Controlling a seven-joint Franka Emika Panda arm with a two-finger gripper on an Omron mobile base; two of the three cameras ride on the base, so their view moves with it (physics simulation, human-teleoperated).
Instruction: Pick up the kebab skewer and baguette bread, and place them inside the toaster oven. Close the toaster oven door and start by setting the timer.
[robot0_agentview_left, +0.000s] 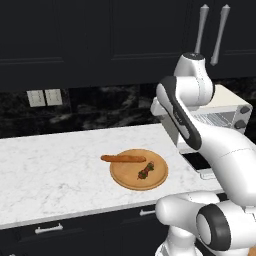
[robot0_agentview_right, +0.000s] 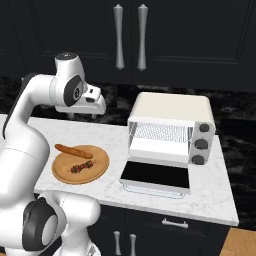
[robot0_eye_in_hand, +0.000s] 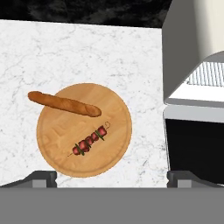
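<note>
Counter (robot0_agentview_right: 215, 200) edge lies nearest the onlooker, its white marble carrying everything the task needs. On it, toward the arm's side, sits the round wooden plate (robot0_eye_in_hand: 116, 144), which groups both food items within one reach. The kebab skewer (robot0_eye_in_hand: 90, 140) lies flat near the plate's middle, diagonal, with bare wood on either side of it (room for two fingers to straddle it). The baguette bread (robot0_eye_in_hand: 64, 104) lies just beyond it across the plate's far part, one end overhanging the rim, apart from the skewer, so either can be lifted without disturbing the other.

Above the plate hangs the pincer (robot0_eye_in_hand: 112, 178), aimed straight down, its fingers spread to full width and gripping nothing; this reads as a pre-grasp pose, and the task looks to be at its first step.

Beside the plate stands the toaster oven (robot0_agentview_right: 170, 107), cream-white with grey knobs (robot0_agentview_right: 201, 143) on its right front. The toaster oven door (robot0_agentview_right: 156, 176) is folded down flat onto the counter, leaving the wire rack (robot0_agentview_right: 159, 131) exposed to receive the food. Dark cabinets (robot0_agentview_right: 75, 30) close the scene behind.
</note>
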